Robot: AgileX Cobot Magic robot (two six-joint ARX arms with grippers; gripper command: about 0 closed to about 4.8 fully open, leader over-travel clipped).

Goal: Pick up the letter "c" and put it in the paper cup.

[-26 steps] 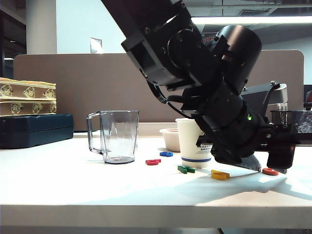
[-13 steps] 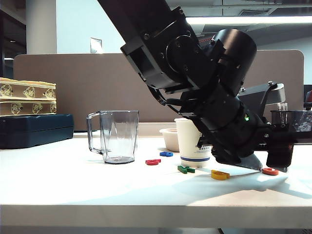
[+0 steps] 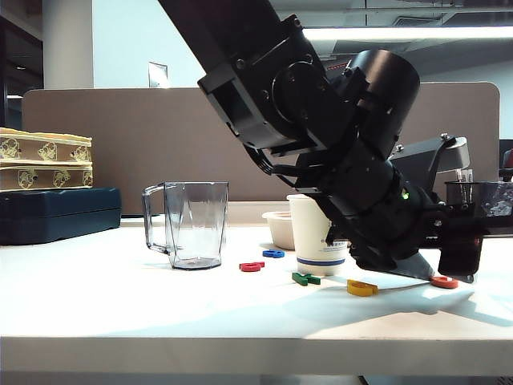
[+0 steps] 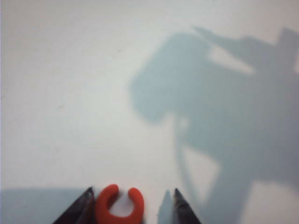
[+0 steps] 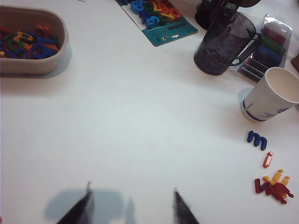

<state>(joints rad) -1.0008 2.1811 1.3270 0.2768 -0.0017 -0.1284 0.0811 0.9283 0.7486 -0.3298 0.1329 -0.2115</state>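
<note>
Reaching low, left hand [image 4: 131, 207] straddles the letter "c" [image 4: 119, 208], fingers apart.

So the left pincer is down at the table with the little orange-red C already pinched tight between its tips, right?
Not quite. The left pincer is down at the table, but its tips are open, with the letter "c" lying loose between them, close to one tip. The left wrist view shows the gap.
</note>
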